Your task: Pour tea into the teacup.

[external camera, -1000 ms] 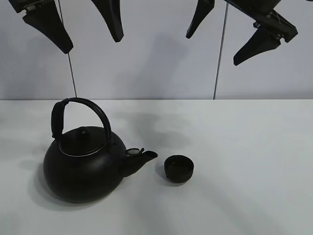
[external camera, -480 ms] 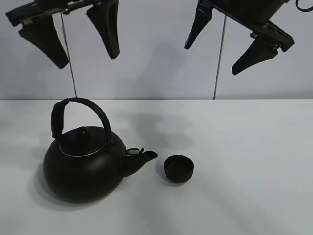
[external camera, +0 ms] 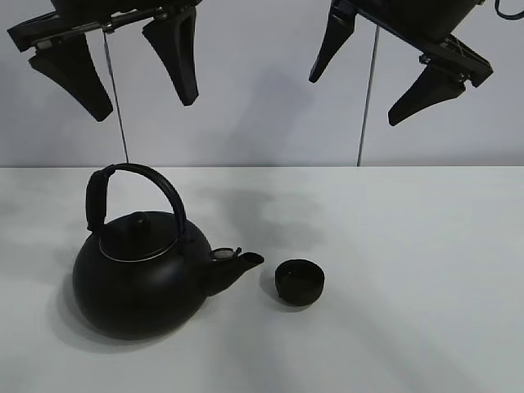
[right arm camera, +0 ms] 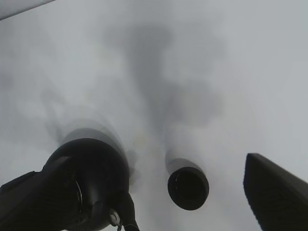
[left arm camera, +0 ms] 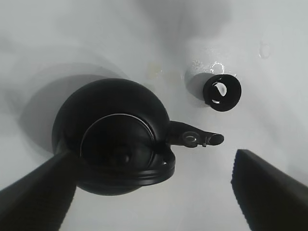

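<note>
A big round black kettle with an arched handle stands on the white table, spout pointing right. The small matte-black teacup sits just right of the spout, apart from it. High above the kettle hangs my left gripper, open and empty. The right gripper hangs open and empty above and right of the teacup. The left wrist view looks straight down on the kettle and teacup. Kettle and teacup also show in the right wrist view, between the open fingers.
Small water drops lie on the table near the teacup. A pale wall with two thin vertical seams rises behind the table.
Both grippers have come down a little. The left one has also shifted slightly left. Kettle and teacup have not moved.
</note>
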You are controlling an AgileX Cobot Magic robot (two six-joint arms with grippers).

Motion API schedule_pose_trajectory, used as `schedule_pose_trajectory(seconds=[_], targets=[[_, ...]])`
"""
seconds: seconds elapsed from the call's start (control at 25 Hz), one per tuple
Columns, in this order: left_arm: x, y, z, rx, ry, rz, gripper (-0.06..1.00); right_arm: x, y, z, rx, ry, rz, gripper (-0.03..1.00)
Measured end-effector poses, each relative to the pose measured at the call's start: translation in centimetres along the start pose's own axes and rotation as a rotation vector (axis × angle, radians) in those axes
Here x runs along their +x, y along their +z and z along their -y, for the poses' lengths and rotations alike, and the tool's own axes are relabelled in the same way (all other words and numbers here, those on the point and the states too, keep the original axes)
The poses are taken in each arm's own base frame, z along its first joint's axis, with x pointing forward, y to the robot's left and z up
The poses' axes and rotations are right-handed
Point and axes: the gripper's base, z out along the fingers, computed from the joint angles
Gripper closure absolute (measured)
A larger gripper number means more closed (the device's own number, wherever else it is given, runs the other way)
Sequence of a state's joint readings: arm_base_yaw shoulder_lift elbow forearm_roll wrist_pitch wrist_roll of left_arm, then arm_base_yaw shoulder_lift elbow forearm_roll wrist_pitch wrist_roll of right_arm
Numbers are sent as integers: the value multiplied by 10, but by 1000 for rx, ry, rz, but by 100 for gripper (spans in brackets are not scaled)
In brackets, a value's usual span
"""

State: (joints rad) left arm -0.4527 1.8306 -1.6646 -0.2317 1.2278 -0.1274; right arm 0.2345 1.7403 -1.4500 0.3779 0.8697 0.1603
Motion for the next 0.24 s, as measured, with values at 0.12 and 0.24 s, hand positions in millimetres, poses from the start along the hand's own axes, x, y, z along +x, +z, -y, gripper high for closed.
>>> schedule_pose_trajectory(seconds=[0.12,0.24], targets=[[0,0,0,0,1,2,31,0,0,0,0,0,0,31],[0,0,0,0,1,2,31,0,0,0,0,0,0,31]])
